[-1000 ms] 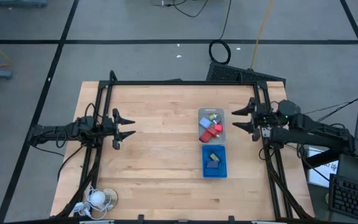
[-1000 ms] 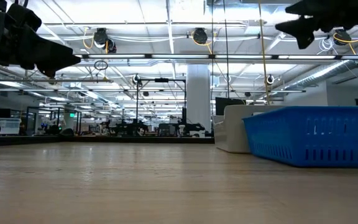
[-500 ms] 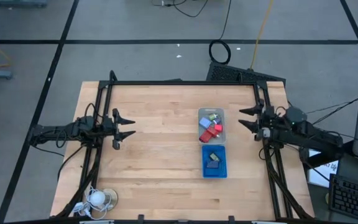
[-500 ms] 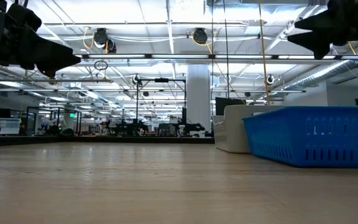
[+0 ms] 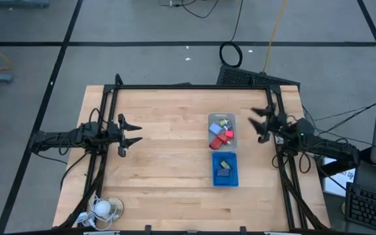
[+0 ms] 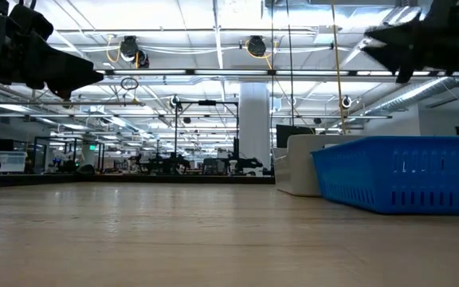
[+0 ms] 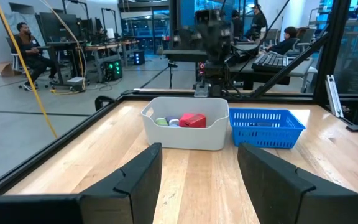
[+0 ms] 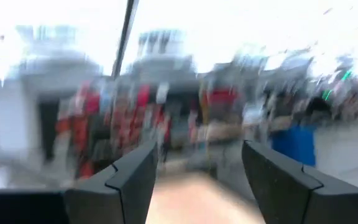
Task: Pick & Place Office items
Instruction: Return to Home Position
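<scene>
Wood table [image 5: 168,163] carries the office items [image 5: 221,135] sorted inside gray bin [image 5: 235,124] and blue bin [image 5: 225,182]; left gripper [image 5: 138,132] and right gripper [image 5: 256,124] hover splayed wide, empty, apparently needing only to park at home.

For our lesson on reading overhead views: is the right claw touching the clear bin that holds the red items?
Apart. In the high view, a strip of bare tabletop lies between the right claw and the clear bin.

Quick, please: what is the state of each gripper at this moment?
Left gripper: open, holding nothing.
Right gripper: open, holding nothing.
</scene>
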`<move>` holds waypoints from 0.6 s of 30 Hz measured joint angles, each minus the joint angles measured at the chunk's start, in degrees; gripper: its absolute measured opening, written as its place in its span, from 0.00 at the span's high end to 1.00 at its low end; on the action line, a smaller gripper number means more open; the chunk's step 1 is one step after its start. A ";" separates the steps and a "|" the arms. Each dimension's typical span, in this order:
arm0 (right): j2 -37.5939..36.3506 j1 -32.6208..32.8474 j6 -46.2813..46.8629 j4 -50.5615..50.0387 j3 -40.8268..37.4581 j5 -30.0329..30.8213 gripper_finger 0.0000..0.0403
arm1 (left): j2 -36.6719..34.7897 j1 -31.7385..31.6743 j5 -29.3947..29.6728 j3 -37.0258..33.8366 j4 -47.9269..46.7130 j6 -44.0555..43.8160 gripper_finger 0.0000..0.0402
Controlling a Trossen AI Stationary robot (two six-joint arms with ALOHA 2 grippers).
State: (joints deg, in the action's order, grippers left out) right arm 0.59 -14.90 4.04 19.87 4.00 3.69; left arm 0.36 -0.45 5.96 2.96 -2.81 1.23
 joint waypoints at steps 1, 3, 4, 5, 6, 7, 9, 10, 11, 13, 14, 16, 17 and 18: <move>0.16 0.00 0.26 4.24 -1.78 2.22 0.43 | -0.01 0.00 -0.02 0.00 -0.02 0.00 0.47; -0.31 0.00 2.07 7.60 -2.76 6.02 0.44 | -0.02 0.00 0.00 0.00 -0.02 0.00 0.47; -0.11 0.00 3.00 7.53 -2.72 6.81 0.44 | 0.00 -0.01 -0.03 0.00 -0.02 0.00 0.47; 0.05 -0.04 3.41 5.84 -2.75 6.89 0.44 | 0.00 0.00 -0.04 0.00 -0.02 0.00 0.47; 0.17 -0.04 3.37 5.82 -2.75 5.95 0.44 | 0.00 0.00 0.02 0.00 -0.02 0.00 0.47; 0.12 -0.04 2.58 6.36 -2.77 3.89 0.44 | 0.00 0.00 0.02 0.00 -0.02 0.00 0.47; -0.09 -0.04 0.63 7.16 -2.79 -2.23 0.44 | 0.00 0.00 0.00 0.00 -0.02 0.00 0.47; -0.01 -0.02 0.27 6.86 -2.83 -5.65 0.44 | 0.00 0.00 0.03 0.00 -0.02 0.00 0.47; 0.10 0.00 0.18 6.22 -2.83 -8.88 0.44 | 0.00 0.00 0.02 0.00 -0.02 0.00 0.47; 0.21 0.02 1.64 6.37 -3.02 -14.03 0.43 | 0.00 0.00 0.04 0.00 -0.02 0.00 0.47; 0.20 0.02 2.61 6.64 -3.10 -15.64 0.43 | 0.00 0.00 0.04 0.00 -0.02 0.00 0.47; 0.39 0.55 3.97 5.65 -3.09 -17.84 0.44 | 0.00 0.00 0.04 0.00 -0.02 0.00 0.47; 0.60 1.16 4.16 5.16 -3.09 -18.75 0.44 | 0.00 0.00 0.04 0.00 -0.02 0.00 0.47; 0.73 1.97 4.20 5.15 -3.10 -19.16 0.44 | 0.00 0.00 0.04 0.00 -0.02 0.00 0.47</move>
State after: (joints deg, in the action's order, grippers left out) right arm 1.31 -12.92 8.24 25.02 0.90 -15.47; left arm 0.36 -0.45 6.00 2.96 -2.83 1.23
